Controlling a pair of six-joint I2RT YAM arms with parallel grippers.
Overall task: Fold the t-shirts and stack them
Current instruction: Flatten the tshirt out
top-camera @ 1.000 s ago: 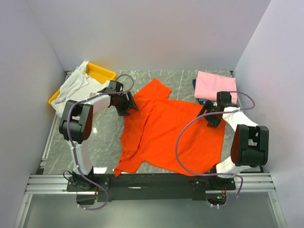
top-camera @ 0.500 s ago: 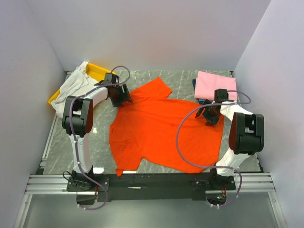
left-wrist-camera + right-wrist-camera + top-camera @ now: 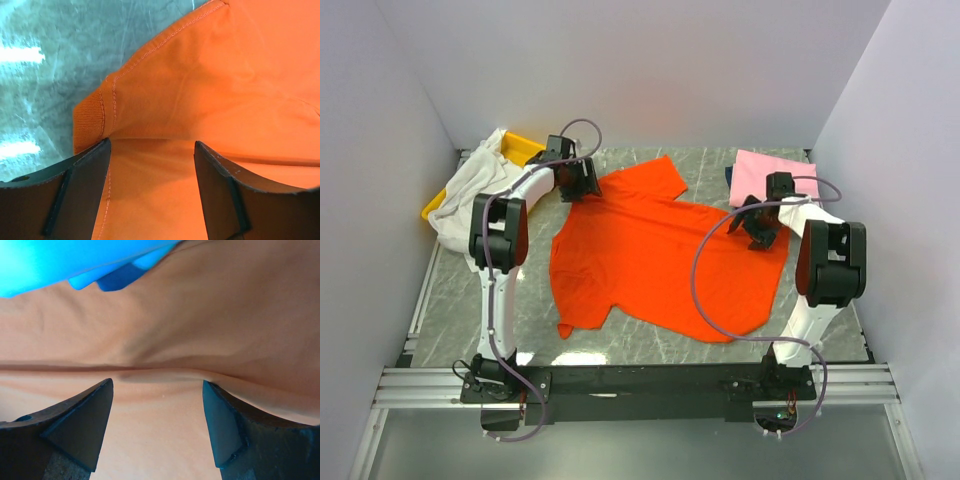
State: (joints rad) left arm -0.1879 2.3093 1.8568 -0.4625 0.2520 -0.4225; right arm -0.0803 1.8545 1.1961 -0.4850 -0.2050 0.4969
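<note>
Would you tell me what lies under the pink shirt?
A dark blue shirt peeks out at the left edge of the pink shirt. The rest of it is covered, so its fold cannot be seen.

1. Grey stone-look table top [image 3: 650,348] with pale veins, seen from above.
2. At the centre, spread nearly flat: a bright orange-red t-shirt [image 3: 650,260], one sleeve toward the far edge, the other toward the near left.
3. In the far right corner: a folded pale pink t-shirt [image 3: 772,178], resting on a dark blue t-shirt [image 3: 730,176] with only an edge showing.
4. In the far left corner: a yellow tray [image 3: 523,148], mostly covered by a rumpled white t-shirt [image 3: 470,190] spilling over its near side.
</note>
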